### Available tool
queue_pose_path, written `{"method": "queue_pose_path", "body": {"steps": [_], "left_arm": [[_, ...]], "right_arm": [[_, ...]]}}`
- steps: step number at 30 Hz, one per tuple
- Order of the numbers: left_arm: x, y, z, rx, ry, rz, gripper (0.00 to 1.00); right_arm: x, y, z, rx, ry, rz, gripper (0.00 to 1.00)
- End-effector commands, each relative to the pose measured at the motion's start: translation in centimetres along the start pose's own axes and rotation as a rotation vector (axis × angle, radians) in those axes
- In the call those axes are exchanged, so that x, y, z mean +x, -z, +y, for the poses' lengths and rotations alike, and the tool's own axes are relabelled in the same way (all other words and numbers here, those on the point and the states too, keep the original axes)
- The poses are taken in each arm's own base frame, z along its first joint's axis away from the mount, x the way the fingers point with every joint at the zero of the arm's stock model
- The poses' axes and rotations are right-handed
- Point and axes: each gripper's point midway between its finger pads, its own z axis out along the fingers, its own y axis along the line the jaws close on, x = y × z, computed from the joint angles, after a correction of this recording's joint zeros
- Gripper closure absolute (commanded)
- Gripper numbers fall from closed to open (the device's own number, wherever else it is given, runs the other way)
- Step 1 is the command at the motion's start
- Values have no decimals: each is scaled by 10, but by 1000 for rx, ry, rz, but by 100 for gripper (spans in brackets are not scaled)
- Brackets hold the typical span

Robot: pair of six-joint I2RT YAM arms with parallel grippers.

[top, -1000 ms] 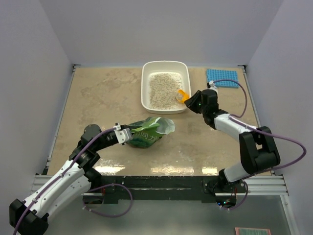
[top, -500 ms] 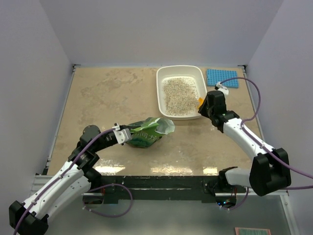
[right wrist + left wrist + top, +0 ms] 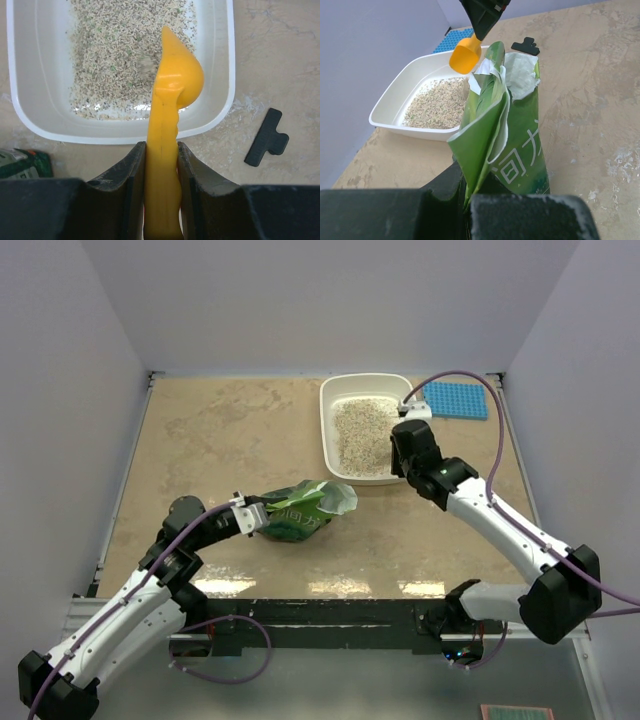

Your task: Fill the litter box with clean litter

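Observation:
The white litter box (image 3: 326,430) stands at the back middle-right of the table and holds a layer of beige speckled clean litter (image 3: 358,430). My right gripper (image 3: 402,448) hovers over the box's near right corner, shut on the handle of an orange-yellow scoop (image 3: 170,100). The scoop's bowl is above the litter (image 3: 115,50) inside the box's rim (image 3: 227,75). My left gripper (image 3: 255,517) is shut on the top edge of a green bag (image 3: 305,510) lying open-mouthed toward the box. The left wrist view shows the bag (image 3: 515,135), scoop (image 3: 465,52) and box (image 3: 395,100).
A blue studded mat (image 3: 455,400) lies at the back right, behind the right arm. A small black clip (image 3: 267,137) lies on the table just right of the box's near corner; it also shows in the left wrist view (image 3: 525,46). Grey walls enclose the table.
The litter box has slid right from its place a second ago. My right gripper with the scoop moved from the box's right side to over its near right corner. The left arm and bag stayed still.

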Motion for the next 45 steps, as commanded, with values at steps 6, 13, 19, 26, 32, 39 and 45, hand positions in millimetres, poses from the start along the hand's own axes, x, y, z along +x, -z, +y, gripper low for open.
{"method": "queue_pose_path", "body": {"steps": [6, 13, 19, 26, 32, 39, 45], "left_arm": [[-32, 1, 17, -62, -48, -93, 100], [-21, 1, 30, -131, -35, -41, 100], [-15, 1, 36, -164, -30, -12, 100], [-11, -5, 33, -138, -11, -4, 100], [-12, -10, 29, -110, 8, -22, 100], [-12, -10, 28, -106, 9, -25, 100], [-17, -8, 25, -92, 2, -46, 100]], "right_arm": [[-25, 17, -25, 231, 188, -60, 100], [-68, 50, -1, 65, 120, -157, 100], [-96, 120, 29, -261, 41, -180, 100], [-82, 211, 32, -555, -45, -126, 100], [-55, 265, 47, -788, -89, 5, 100], [-29, 278, 46, -831, -87, 125, 100], [-18, 259, 53, -811, -77, 175, 100]]}}
